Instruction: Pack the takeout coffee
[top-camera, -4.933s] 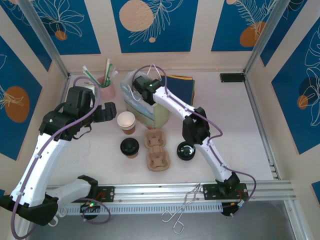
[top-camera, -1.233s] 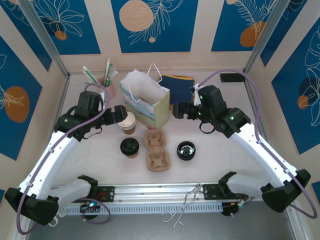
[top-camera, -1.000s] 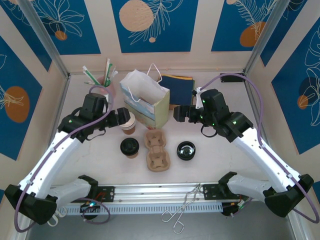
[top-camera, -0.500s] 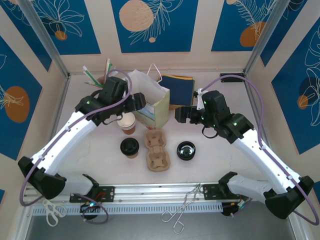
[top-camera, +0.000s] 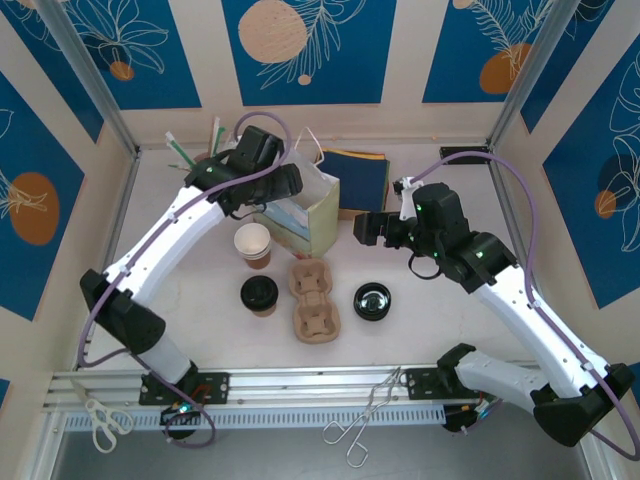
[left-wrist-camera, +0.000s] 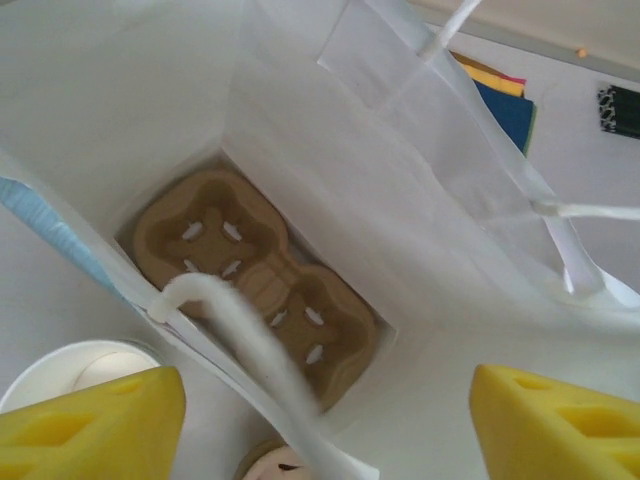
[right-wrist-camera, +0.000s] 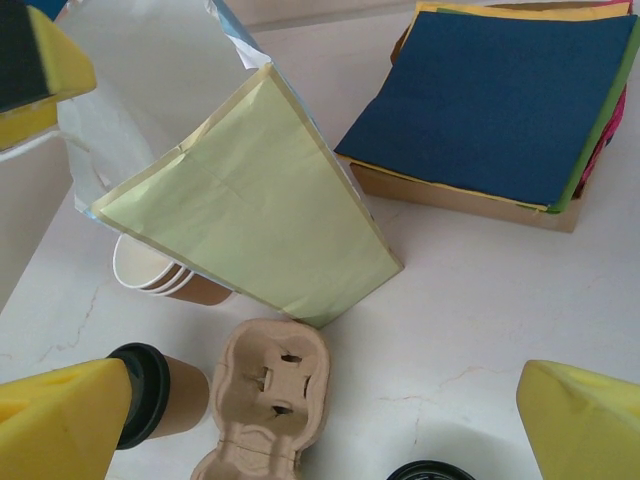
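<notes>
Takeout coffee (top-camera: 260, 293) sits lidded on the table (top-camera: 200, 320), not yet packed. A carrier (left-wrist-camera: 255, 285) lies inside the bag (top-camera: 322, 218); my left gripper (left-wrist-camera: 325, 420) hovers above it, right gripper (right-wrist-camera: 320, 420) beside, both spread, empty.

The top camera looks down from behind over the whole table (top-camera: 470, 300). The left wrist camera looks closely into the paper bag (left-wrist-camera: 330, 170); the right wrist camera views its outside.
</notes>
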